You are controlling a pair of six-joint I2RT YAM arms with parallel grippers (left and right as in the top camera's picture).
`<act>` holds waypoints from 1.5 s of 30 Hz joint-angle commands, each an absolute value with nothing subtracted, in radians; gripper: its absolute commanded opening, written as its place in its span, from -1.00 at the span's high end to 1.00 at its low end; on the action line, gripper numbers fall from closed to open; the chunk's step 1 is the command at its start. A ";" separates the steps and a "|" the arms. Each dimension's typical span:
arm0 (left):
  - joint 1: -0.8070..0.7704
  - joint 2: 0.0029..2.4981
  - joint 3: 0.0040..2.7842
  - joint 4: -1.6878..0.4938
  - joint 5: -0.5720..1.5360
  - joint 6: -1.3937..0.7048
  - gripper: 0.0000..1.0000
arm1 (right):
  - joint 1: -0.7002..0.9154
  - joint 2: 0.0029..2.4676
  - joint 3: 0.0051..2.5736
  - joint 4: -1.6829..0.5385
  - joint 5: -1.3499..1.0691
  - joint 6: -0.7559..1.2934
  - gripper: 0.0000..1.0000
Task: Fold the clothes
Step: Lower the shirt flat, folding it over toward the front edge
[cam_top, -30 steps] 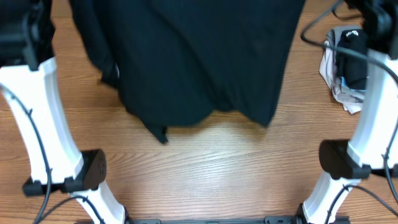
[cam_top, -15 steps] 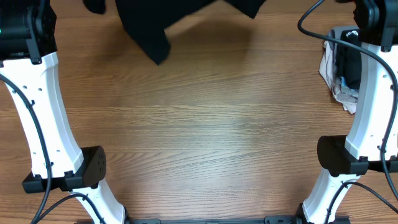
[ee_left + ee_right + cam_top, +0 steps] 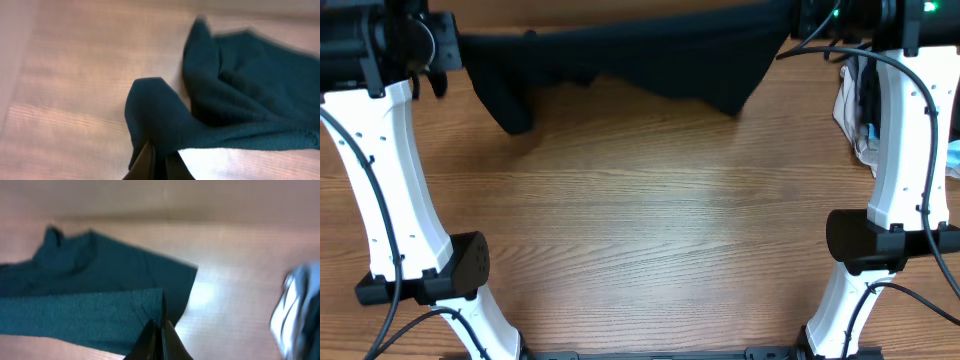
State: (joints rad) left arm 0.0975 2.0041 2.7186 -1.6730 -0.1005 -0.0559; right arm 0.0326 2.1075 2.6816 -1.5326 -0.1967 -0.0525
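**Now a large plain black T-shirt of soft thin fabric (image 3: pixel 640 50) is stretching between both arms**

Far left in the overhead view, the white-shelled left arm (image 3: pixel 380 170) is rising from its black base joint towards the far edge of the light-brown wood-grain counter (image 3: pixel 640 220). Its left end effector (image 3: pixel 156 157) is clenching on a corner of the T-shirt. In the left wrist view, a dark fold of the fabric is running straight out from between the closed black fingers (image 3: pixel 145 160).

Moving right, the T-shirt is spreading as a wide dark band along the far side of the counter. One loose end is drooping down near the left arm, and a broader lobe is sagging near the right arm. The cloth is casting a soft shadow on the wood beneath it. Whether its lower edge is touching the counter cannot be told.

Further right, the right end effector (image 3: pixel 160 330) is also clenching on the T-shirt, with the hem edge meeting its closed tips in the right wrist view. The white right arm (image 3: pixel 905 130) is standing at the right side. Behind it, at the right edge, a crumpled pile of pale grey and light-blue garments (image 3: pixel 855 125) is lying on the counter, apart from the T-shirt.
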 commanded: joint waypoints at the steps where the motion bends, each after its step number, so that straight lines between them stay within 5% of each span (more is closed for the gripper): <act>1: 0.129 2.057 2.652 -1.689 -0.100 -0.093 0.91 | 0.004 2.104 2.653 -1.576 -0.162 -0.056 0.92; 23: 0.118 1.745 2.156 -1.678 -0.010 -0.093 0.91 | 0.013 1.970 2.582 -1.694 -0.161 0.097 0.92; 45: 0.118 1.339 1.316 -1.375 0.060 -0.184 0.91 | 0.011 1.216 1.314 -1.500 -0.018 0.393 0.92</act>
State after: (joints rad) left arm 0.1097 1.3846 1.4220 -1.4048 0.0380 -0.1520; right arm 0.0200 1.2888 1.4395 -1.5150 -0.0788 0.3153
